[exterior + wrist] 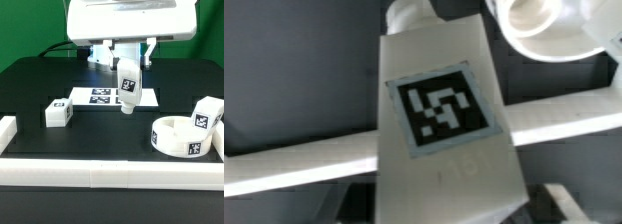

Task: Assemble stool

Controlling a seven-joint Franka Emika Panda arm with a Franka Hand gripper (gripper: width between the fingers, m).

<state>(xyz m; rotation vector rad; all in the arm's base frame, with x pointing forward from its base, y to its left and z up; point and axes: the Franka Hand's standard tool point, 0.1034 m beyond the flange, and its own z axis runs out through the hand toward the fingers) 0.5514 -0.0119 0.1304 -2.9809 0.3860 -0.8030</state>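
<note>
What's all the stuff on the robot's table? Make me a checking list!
Surface: black table, with white border rails along the front and the exterior view's left.
Job's things: round seat lies at the exterior view's right; the far leg is at its rim, and I cannot tell if they touch; the lone leg lies on its side at the exterior view's left; the held leg hangs tilted in the gripper.
Clutter: only the marker board, flat at the back.
Grippers: gripper is closed on the held leg.
Cables: a black one at the exterior view's upper left, running toward the robot.
Surroundings: green backdrop.
</note>
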